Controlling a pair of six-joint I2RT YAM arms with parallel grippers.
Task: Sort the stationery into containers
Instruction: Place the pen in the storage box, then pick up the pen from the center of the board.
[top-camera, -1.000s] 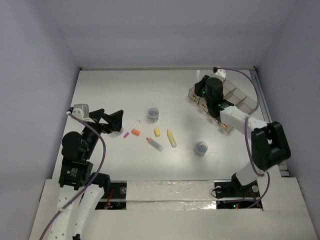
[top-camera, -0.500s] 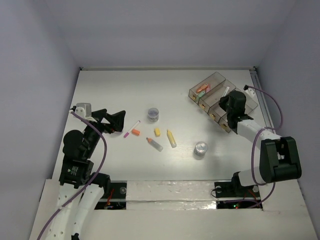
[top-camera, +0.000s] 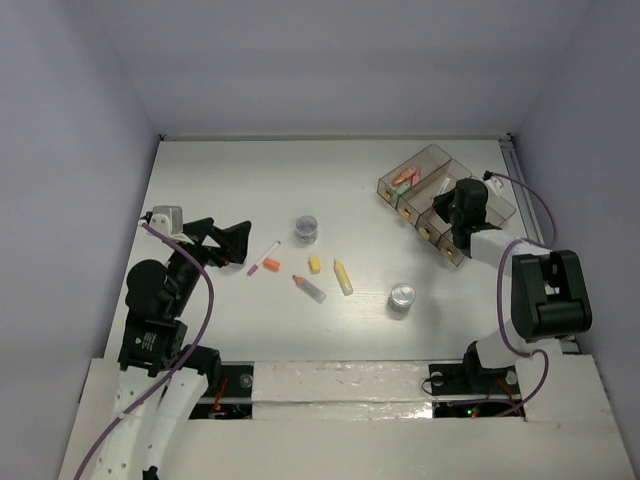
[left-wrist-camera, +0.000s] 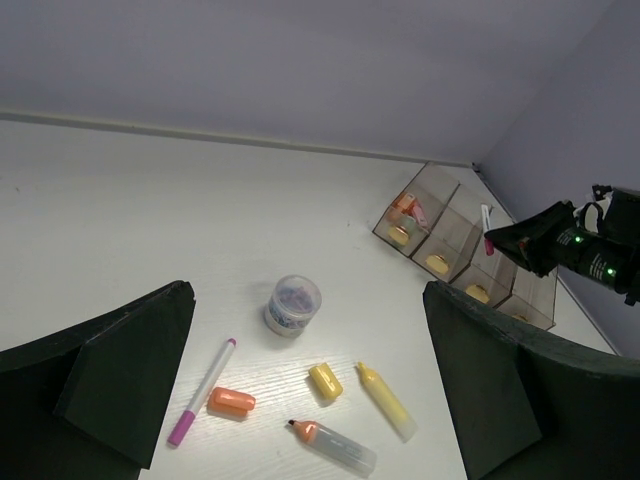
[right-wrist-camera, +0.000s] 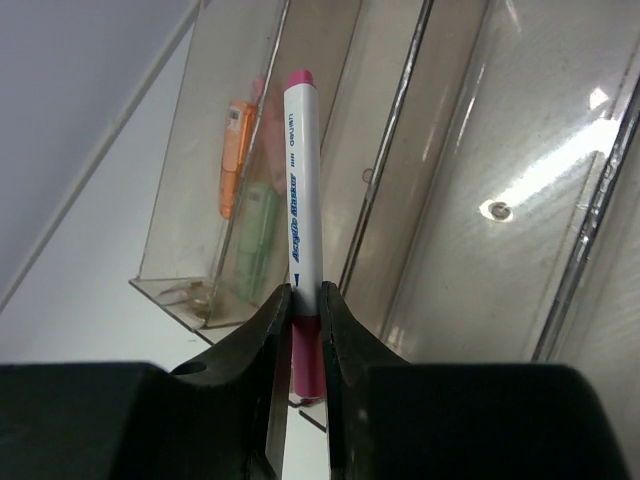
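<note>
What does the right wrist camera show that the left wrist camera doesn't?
Only right wrist: the print on the pen and where the right gripper pinches it, near one pink end. Only left wrist: loose items on the table, among them a tin, a second pen and a yellow marker. Both: the bins, the held pen at them, and markers in the end bin.

The white counter (top-camera: 200, 180) bore the joined containers (top-camera: 436, 152) at two o'clock, scattered markers (top-camera: 343, 277) and a purple tin (top-camera: 307, 229) near centre, and a silver tin (top-camera: 402, 297) at five o'clock.
</note>
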